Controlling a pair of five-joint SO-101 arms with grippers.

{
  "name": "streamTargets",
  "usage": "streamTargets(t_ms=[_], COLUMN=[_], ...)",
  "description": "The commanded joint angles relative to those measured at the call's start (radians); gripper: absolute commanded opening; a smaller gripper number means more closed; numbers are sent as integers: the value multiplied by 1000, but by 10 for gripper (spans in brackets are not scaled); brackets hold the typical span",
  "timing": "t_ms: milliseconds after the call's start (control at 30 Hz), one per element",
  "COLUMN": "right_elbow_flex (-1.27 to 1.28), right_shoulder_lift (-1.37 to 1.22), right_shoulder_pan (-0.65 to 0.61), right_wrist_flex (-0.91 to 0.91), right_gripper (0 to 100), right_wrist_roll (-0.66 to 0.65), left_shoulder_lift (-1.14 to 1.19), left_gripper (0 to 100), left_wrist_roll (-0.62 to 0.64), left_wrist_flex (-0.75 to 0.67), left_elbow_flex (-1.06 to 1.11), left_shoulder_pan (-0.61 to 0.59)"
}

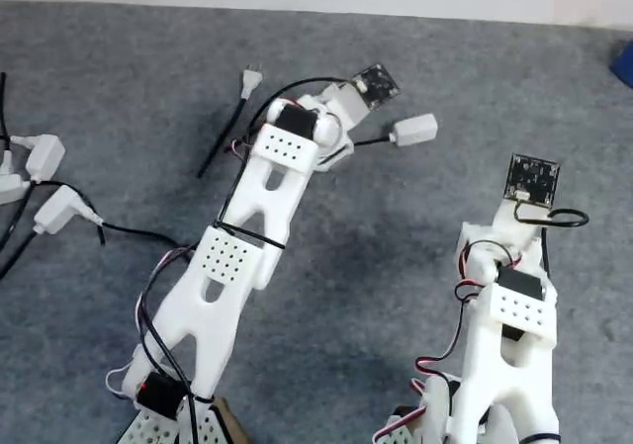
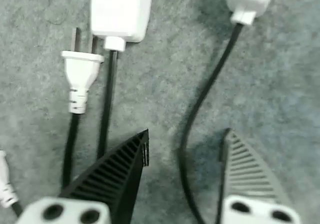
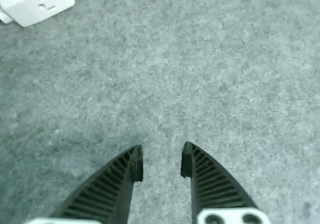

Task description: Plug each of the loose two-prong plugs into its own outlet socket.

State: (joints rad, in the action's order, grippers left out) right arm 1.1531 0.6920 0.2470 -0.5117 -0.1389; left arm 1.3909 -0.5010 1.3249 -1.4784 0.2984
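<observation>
Left jaws wide over black cord (image 2: 209,84), right jaws slightly open over carpet (image 3: 200,59), plug (image 2: 80,77) beside outlet socket (image 2: 121,9)

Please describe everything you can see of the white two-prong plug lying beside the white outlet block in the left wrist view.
The plug has a white body that looks like moulded plastic, two flat metal prongs and a ribbed neck joining a black cord. It lies flat on the grey carpet, unplugged, its prongs alongside the outlet block. The left gripper, jaws open, is clear of it.
</observation>
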Motion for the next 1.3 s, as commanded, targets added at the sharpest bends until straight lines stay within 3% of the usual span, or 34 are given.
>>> streamTargets(t_ms=[0, 133, 433, 633, 733, 900, 1267], right_elbow_flex=[5, 7, 5, -36, -142, -286, -312], right_shoulder_lift=[2, 2, 2, 2, 1, 1, -1], right_shoulder_pan=[10, 10, 10, 7, -15, -33, -120], right_wrist_flex=[22, 22, 22, -53, -205, -360, -450], right_gripper=[135, 135, 135, 135, 135, 135, 135], right_wrist_roll=[-25, -25, -26, -26, -26, -63, -60], left_shoulder_lift=[-1, 1, -10, -19, -128, -369, -1150], left_gripper=[120, 37, 30, 30, 30, 30, 30], left_wrist_roll=[5, 5, 9, 14, 117, 189, 233], left_wrist_flex=[9, 11, 147, 450, 462, 463, 465], left_elbow_flex=[15, 15, 2, -202, -130, 110, 1073], left_shoulder_pan=[-24, -33, -28, -25, -39, -58, 81])
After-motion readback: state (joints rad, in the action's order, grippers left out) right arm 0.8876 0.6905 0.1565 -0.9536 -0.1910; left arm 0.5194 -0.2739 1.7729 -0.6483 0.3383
